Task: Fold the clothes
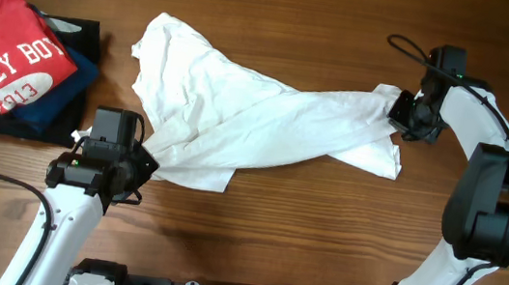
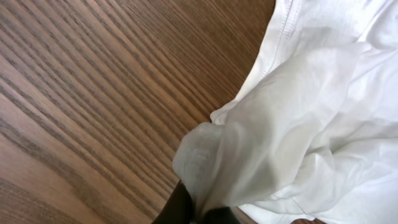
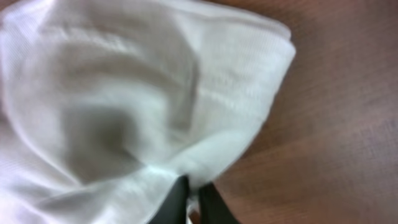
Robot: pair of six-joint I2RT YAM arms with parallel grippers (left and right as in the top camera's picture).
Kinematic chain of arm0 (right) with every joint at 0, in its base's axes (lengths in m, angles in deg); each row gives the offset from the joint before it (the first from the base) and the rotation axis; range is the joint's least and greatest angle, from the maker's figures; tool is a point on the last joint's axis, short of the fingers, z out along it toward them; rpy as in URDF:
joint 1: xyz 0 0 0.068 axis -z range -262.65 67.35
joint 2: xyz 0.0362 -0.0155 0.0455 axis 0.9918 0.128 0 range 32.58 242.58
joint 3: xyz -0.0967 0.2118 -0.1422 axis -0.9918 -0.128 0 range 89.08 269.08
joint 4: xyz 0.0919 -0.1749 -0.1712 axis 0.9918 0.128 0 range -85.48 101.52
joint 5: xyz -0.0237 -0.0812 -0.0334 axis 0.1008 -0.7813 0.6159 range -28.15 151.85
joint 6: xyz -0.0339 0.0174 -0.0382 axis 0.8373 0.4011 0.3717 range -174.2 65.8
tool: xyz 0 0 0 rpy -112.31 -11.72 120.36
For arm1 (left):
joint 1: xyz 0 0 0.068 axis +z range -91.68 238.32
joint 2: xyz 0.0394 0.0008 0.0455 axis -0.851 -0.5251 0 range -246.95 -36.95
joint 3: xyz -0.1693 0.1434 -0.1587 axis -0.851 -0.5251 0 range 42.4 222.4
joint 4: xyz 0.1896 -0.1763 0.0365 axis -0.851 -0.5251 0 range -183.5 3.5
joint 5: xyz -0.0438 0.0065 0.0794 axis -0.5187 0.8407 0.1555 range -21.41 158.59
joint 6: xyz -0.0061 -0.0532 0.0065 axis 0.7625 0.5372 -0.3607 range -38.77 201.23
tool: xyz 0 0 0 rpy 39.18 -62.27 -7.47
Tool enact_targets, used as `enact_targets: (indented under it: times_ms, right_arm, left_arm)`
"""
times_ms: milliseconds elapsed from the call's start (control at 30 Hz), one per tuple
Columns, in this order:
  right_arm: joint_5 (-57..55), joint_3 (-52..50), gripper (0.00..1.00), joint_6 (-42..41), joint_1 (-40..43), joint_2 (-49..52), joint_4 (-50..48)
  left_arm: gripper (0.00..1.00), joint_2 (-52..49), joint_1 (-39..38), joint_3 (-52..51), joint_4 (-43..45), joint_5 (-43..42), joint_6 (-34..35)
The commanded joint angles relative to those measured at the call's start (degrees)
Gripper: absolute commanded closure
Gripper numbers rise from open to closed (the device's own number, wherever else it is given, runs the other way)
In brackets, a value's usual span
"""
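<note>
The clothes, a white T-shirt, lie crumpled and twisted across the middle of the wooden table, plain white on every face that shows. My left gripper is shut on the shirt's near-left edge; in the left wrist view the cloth bunches out from between the dark fingers. My right gripper is closing on the shirt's right end, and the right wrist view shows white fabric between its fingers. The shirt is stretched between the two grippers.
A red shirt with white lettering lies on folded navy and black garments at the table's left edge. A black cable loops by the right arm. The arm bases stand along the near edge.
</note>
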Motion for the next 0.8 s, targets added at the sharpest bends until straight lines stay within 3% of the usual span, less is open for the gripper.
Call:
enact_targets:
  times_ms: [0,167,233,267,300,333,367,567,633,767]
  right_arm:
    - [-7.3,-0.4,0.96,-5.0,1.0,-8.7,7.1]
    - [-9.3,-0.4,0.96,-4.7,1.1,-27.5,16.7]
    - [-8.9,-0.4,0.96,-4.8,1.1,-29.2,18.0]
    - [-8.9,-0.5,0.91,-4.9,1.1,-29.0,18.1]
    - [-8.4,-0.7,0.63,-4.9,1.1,-28.3,17.7]
    - [-7.5,-1.5,0.47,-4.8,1.1,-27.1,16.0]
    - [-6.8,-2.3,0.43,-4.6,1.1,-26.0,14.6]
    - [-2.2,-6.9,0.5,-4.2,1.2,-11.8,0.1]
    - [-0.2,-6.9,0.57,-4.2,1.2,-7.3,-4.3]
    - [4.7,-6.9,0.62,-4.2,1.2,-2.6,-12.2]
  left_arm:
    - [0.96,-0.2,0.4,-0.2,0.0,1.2,-0.9]
    - [0.96,-0.2,0.4,-0.2,0.0,1.2,-0.9]
    - [0.96,-0.2,0.4,-0.2,-0.1,1.2,-0.9]
    - [0.96,-0.2,0.4,-0.2,-0.4,1.2,-0.9]
    - [0.96,-0.2,0.4,-0.2,-0.5,1.2,-0.9]
    - [0.96,-0.2,0.4,-0.2,-0.4,1.2,-0.9]
    - [0.96,-0.2,0.4,-0.2,-0.4,1.2,-0.9]
    - [0.96,-0.2,0.4,-0.2,-0.4,1.2,-0.9]
    - [0.96,-0.2,0.4,-0.2,-0.4,1.2,-0.9]
    - [0.96,-0.2,0.4,-0.2,-0.4,1.2,-0.9]
